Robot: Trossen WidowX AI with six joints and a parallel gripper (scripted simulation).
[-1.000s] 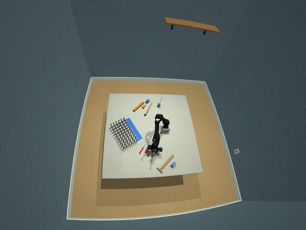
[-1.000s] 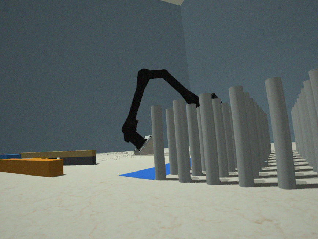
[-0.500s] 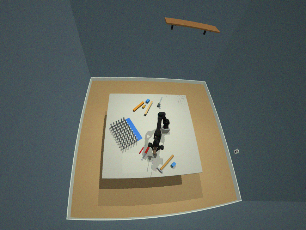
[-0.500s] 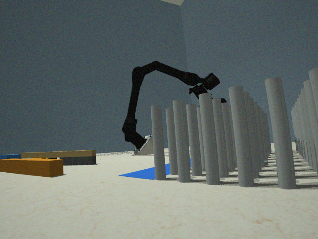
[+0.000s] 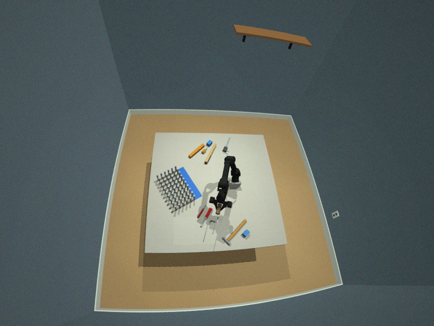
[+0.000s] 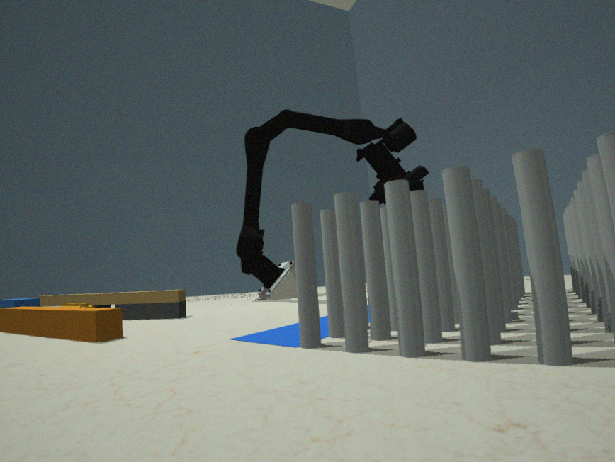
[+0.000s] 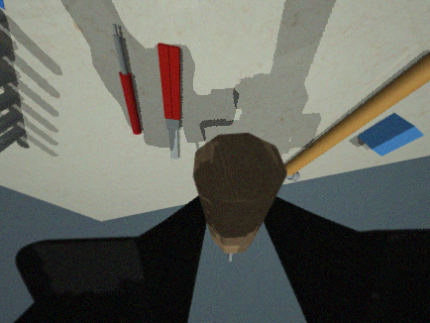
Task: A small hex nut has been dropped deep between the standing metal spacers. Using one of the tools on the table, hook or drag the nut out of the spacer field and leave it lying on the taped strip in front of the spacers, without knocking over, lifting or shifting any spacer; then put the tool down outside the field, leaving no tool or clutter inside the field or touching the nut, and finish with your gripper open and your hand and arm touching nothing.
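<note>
Gripper [image 5: 218, 207] [image 6: 397, 185] [image 7: 232, 198] partway open, clamped on brown handle [image 5: 218, 211] [image 7: 239, 183], raised above table [image 5: 252, 210] [image 6: 198, 397] [image 7: 233, 30]. Red knife [image 5: 208, 212] [image 7: 169, 81] below, hammer [image 5: 237, 229] [image 7: 362, 116] near. Spacers [image 5: 194, 198] [image 6: 541, 258] [image 7: 6, 71] well apart from it, upright. Nut: can't tell where.

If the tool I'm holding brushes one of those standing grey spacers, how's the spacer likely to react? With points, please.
A spacer [image 6: 541, 258] would probably tip readily, being tall and slim on a narrow foot. It looks rigid, so likely no bending. Its round body suggests it might roll into its close-set neighbours once down.
</note>
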